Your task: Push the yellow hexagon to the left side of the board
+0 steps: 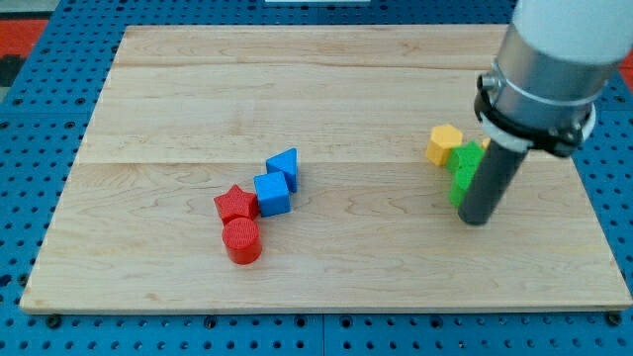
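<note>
Yellow hexagon [445, 144] up-left of my tip [476, 222], apart, green blocks [463, 170] between; no jaws here.

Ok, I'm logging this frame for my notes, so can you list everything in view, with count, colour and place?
yellow hexagon: 1, yellow, right part of the board, touching the green blocks
green blocks: 2 as far as I can tell, green, below-right of the hexagon, partly hidden by the rod, shapes unclear
blue triangle: 1, blue, near the board's middle
blue cube: 1, blue, just below-left of the triangle
red star: 1, red, left of the cube
red cylinder: 1, red, below the star
board: 1, pale wood, fills most of the view
pegboard: 1, blue, around the board
my tip: 1, dark rod end, against the lower green block's right side
</note>
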